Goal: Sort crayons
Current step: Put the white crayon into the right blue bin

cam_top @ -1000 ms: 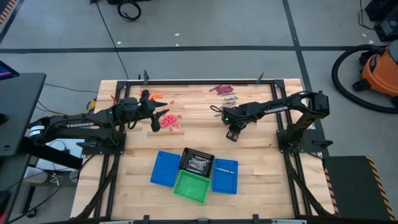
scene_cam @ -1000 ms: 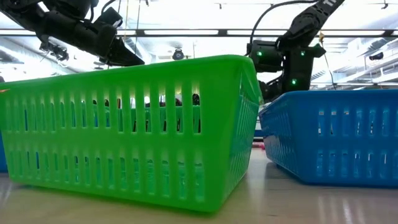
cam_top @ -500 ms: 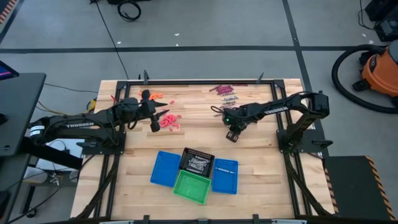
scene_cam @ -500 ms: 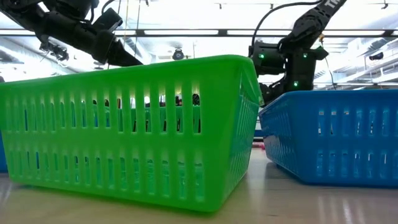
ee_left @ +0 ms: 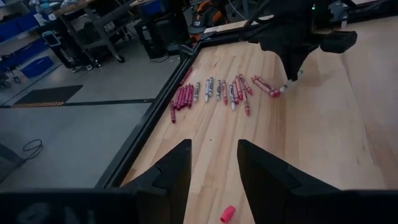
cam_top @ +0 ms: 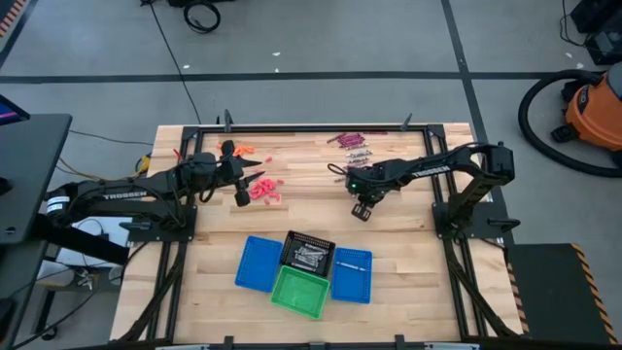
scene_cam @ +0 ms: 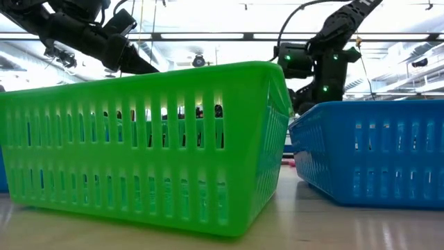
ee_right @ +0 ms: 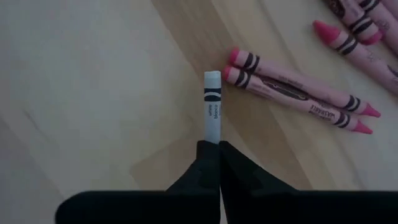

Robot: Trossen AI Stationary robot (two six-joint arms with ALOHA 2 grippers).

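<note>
My right gripper point(ee_right: 212, 146) is shut on a silvery-white crayon point(ee_right: 212, 106), beside two pink crayons point(ee_right: 292, 93) lying on the wood. In the high view this gripper point(cam_top: 362, 210) points down, just on the near side of a row of maroon and grey crayons point(cam_top: 352, 144) at the table's far edge. My left gripper point(ee_left: 214, 168) hovers open and almost level over the table's left part, next to a pile of reddish crayons point(cam_top: 265, 190). It looks across at the row point(ee_left: 211, 90) and at the right gripper point(ee_left: 287, 84). My right gripper pinches the silvery-white crayon at one end point(ee_right: 212, 138), a fingertip on each long side. The fingers come from above, pointing steeply down. The rest of the crayon juts out past the fingertips, its free end point(ee_right: 212, 78) beside the pink crayons' blunt ends. Whether it is clear of the table I cannot tell.
Several mesh baskets stand together near the front edge: blue point(cam_top: 259, 264), black point(cam_top: 308, 253) holding some crayons, green point(cam_top: 300, 292) and blue point(cam_top: 353, 275). Orange crayons point(cam_top: 243, 149) lie at the far left. A black rail point(cam_top: 311, 127) runs along the far edge.
My left gripper has rolled a little about its own length and stayed where it was.
</note>
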